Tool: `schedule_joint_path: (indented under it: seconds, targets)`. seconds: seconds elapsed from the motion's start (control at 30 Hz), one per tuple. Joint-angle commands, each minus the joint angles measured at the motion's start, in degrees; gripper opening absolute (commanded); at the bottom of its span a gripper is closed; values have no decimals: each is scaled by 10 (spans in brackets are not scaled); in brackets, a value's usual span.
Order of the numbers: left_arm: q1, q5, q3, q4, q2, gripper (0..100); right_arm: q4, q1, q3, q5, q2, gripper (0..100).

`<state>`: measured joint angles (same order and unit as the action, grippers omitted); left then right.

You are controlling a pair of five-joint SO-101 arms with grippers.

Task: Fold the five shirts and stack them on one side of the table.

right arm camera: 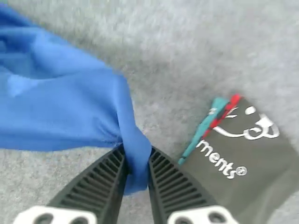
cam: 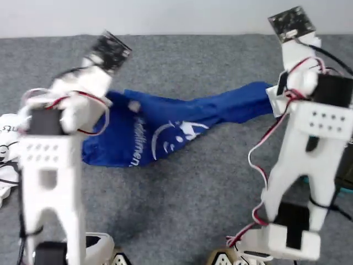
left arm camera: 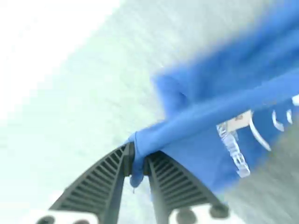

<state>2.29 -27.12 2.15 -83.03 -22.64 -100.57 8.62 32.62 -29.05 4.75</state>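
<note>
A blue shirt (cam: 165,132) with white print stretches across the grey table between both arms. My left gripper (left arm camera: 137,161) is shut on one bunched end of the blue shirt (left arm camera: 224,126), at the left in the high view. My right gripper (right arm camera: 137,165) is shut on the other end of the blue shirt (right arm camera: 60,112), at the right side of the table. The cloth sags between them and partly rests on the table.
A folded dark grey shirt (right arm camera: 243,154) with white print lies on top of teal and red ones just beside my right gripper. A white shirt (cam: 8,149) with dark print lies at the table's left edge. The grey table surface (cam: 182,204) spreads in front.
</note>
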Motion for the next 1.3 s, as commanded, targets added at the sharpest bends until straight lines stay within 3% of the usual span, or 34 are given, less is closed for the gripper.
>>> schedule_joint_path:
  seconds: [0.0, 0.37, 0.6, 0.83, 1.1, 1.27]
  targets:
    - [10, -1, 80, -3, -65, 15, 3, 7, 33, -7, 73, 9]
    - [107, -4, 209, 52, -124, 15, 151, 43, 33, -7, 204, 9]
    - [105, -51, 212, 26, -174, 15, 250, 44, 33, -9, 291, 9]
    - [105, -61, 213, 28, -224, 15, 332, 44, 33, -83, 356, 9]
    - [105, -61, 212, 8, -288, 15, 323, 49, 32, -175, 422, 9]
    - [105, -62, 211, -54, -302, 15, 246, 109, 22, -184, 429, 10]
